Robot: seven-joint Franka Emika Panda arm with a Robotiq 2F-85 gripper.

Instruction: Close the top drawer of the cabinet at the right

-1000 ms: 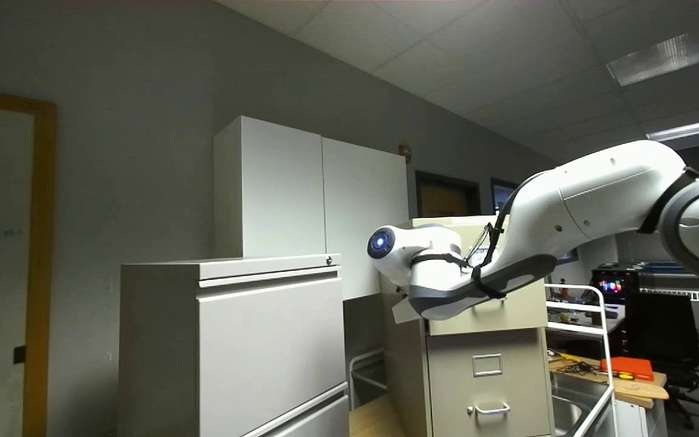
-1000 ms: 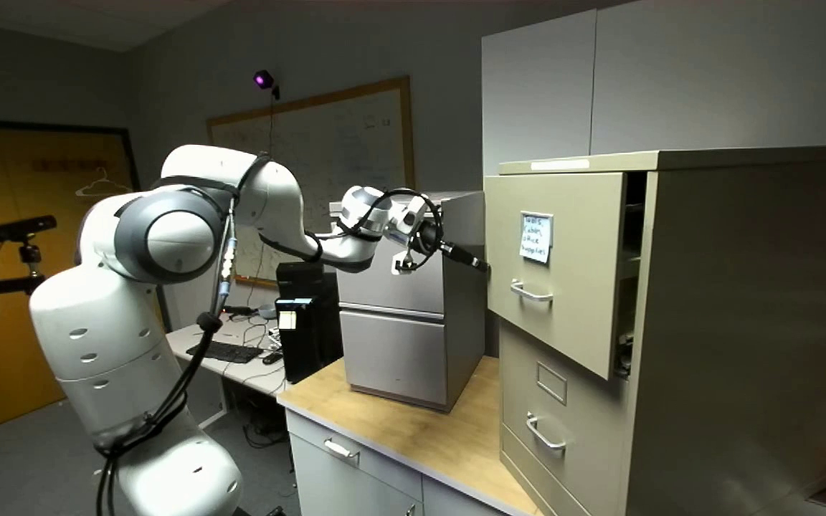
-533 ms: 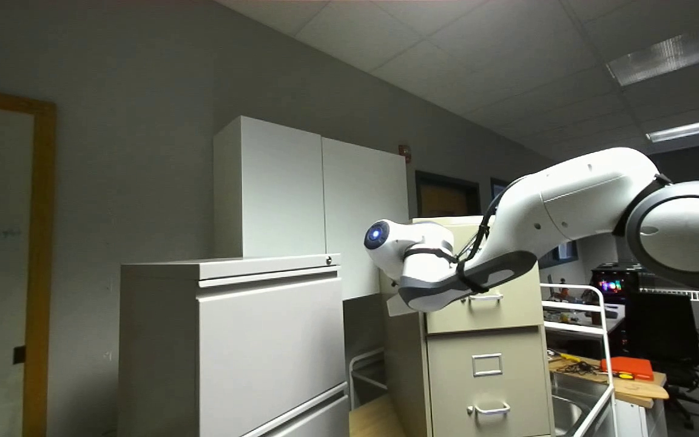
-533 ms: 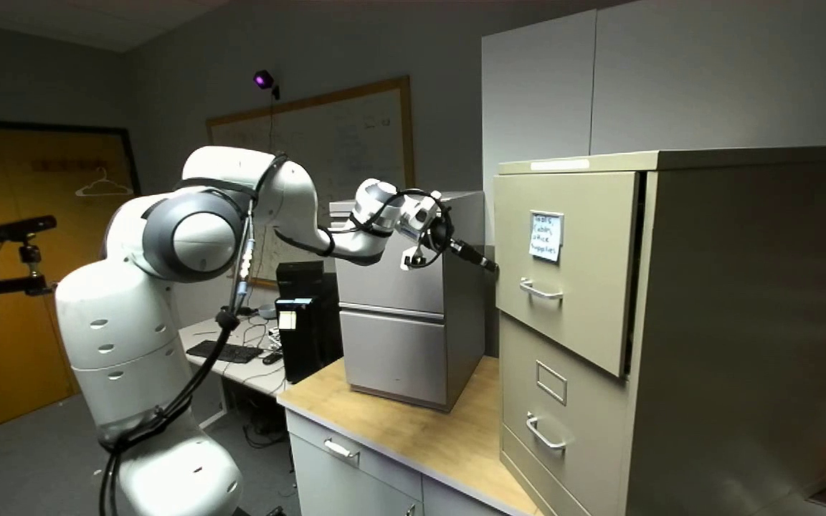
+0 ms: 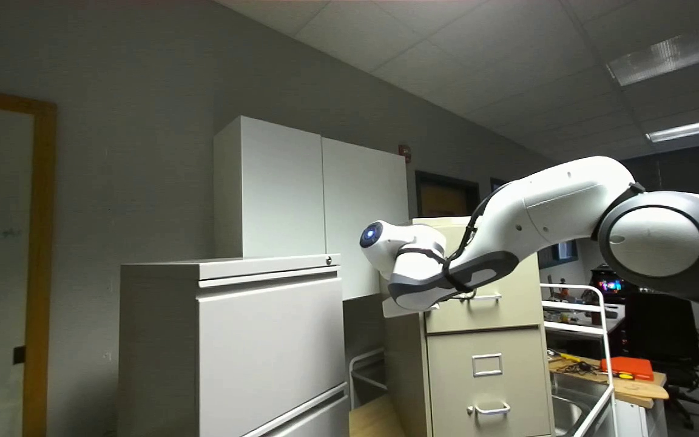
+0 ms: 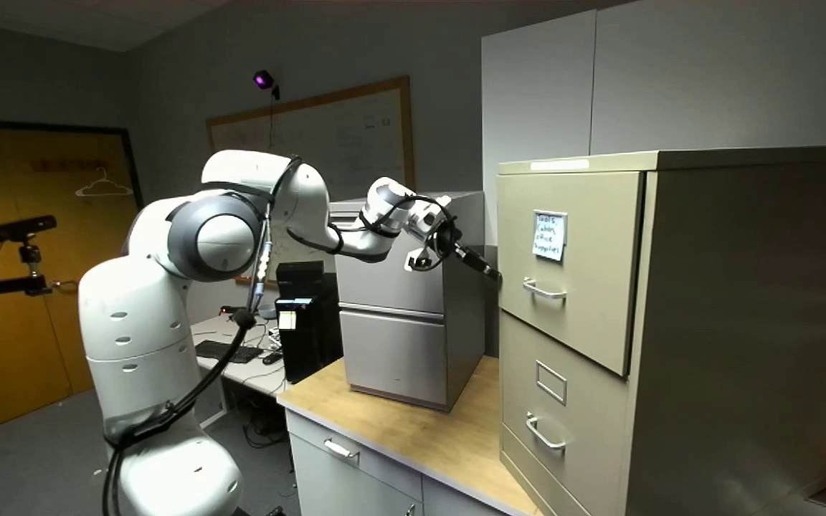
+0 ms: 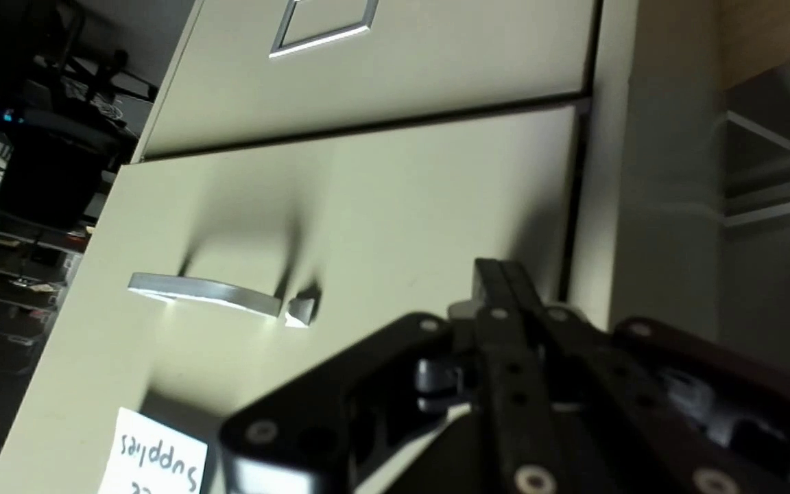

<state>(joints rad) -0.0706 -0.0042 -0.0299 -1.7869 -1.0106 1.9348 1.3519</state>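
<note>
The cabinet point(image 6: 736, 322) is narrow, beige and metal; it also shows in an exterior view point(image 5: 404, 370). Its top drawer point(image 6: 596, 265), with a silvery handle and a handwritten label, sits nearly flush, with a thin dark gap along its side edge. The top drawer also shows in an exterior view point(image 5: 519, 297), partly behind the arm, and fills much of the wrist view point(image 7: 395, 219). My gripper point(image 6: 497, 276) points at the drawer front near its side edge, its tips at or touching the face. In the wrist view the gripper point(image 7: 500, 264) has its fingers together, nothing between them.
A grey two-drawer cabinet point(image 6: 395, 351) stands on the wooden countertop point(image 6: 384, 423) close beside my wrist. A lower beige drawer point(image 6: 563, 408) is below the top one. A white cupboard point(image 6: 714, 79) is behind. A white cart frame point(image 5: 605, 340) stands beside the beige cabinet.
The top drawer has moved inward; its wide side opening has shrunk to a thin gap. My arm and gripper have moved toward the cabinet with it, fingers staying at the drawer's side edge.
</note>
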